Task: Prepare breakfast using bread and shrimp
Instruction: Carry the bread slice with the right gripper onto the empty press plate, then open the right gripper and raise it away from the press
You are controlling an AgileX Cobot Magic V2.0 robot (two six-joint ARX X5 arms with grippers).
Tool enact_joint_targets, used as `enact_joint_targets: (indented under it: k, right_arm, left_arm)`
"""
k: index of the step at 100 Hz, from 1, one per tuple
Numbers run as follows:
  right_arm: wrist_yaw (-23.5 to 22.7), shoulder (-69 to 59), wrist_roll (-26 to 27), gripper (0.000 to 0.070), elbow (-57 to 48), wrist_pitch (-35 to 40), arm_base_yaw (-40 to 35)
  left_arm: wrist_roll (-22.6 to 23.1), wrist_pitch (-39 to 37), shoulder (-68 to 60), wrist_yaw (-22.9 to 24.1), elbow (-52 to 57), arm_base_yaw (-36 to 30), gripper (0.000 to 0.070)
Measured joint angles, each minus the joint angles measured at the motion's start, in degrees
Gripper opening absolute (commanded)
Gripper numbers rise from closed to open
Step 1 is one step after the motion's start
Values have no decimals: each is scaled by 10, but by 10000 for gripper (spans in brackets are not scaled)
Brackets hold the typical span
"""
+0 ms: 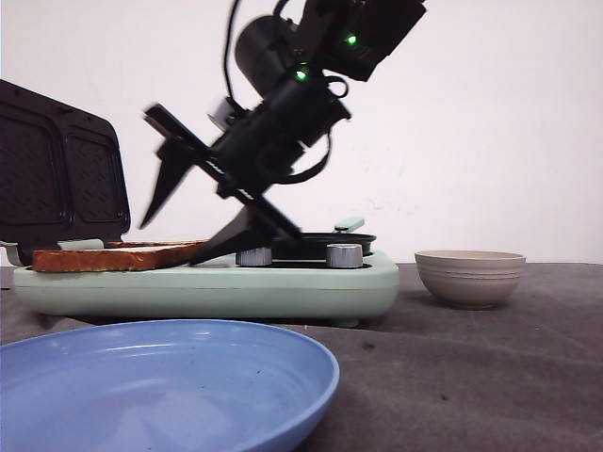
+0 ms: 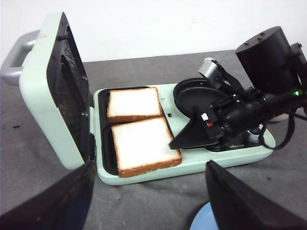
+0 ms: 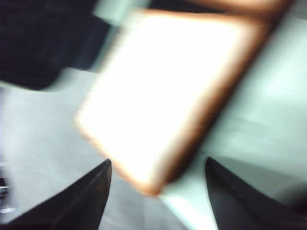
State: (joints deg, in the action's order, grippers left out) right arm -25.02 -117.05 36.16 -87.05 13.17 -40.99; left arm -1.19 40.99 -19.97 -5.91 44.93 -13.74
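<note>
- Two slices of bread are seen lying flat, side by side, in the two wells of a pale green sandwich maker (image 2: 144,175): the near slice (image 2: 145,145) and the far slice (image 2: 134,103).
- The lid (image 2: 53,91) of the sandwich maker is stood open, nearly upright, to the left of the wells.
- The right claw (image 1: 193,212) is held tilted over the appliance with its fingers spread wide; nothing is gripped. One fingertip (image 1: 209,250) is placed at the edge of the near slice, though contact cannot be told.
- The left claw (image 2: 144,201) is kept above the tabletop (image 1: 490,377), short of the appliance, its fingers wide apart and empty.
- A blue plate (image 1: 160,386) is set in front of the sandwich maker.
- A small beige bowl (image 1: 470,277) is placed to the right of the appliance, apart from it.
</note>
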Motion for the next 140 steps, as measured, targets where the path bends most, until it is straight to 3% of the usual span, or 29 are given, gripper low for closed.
enact_joint_targets:
  k: [18,45,78,100,118,140]
  right_arm:
    - [38,0,-51,387,-41,41,-10]
    - [43,19,-96,387,-46,59,-3]
    - [143,148,-188,387,-52,135,45]
    - [149,218,-261,387,-50,210,65]
    - [165,295,-283,386,14,190,80]
    - [177,418,-292,386,174,127,104]
  left_arm:
    - [2,0,0,0,0,0,383]
    - [2,0,0,1,0,0,383]
    - [2,0,0,1,0,0,383]
    - [2,-2,0,2,0,0,383]
    - [2,-18,0,3,0,0,383]
    - [2,-29,0,13,0,0,383]
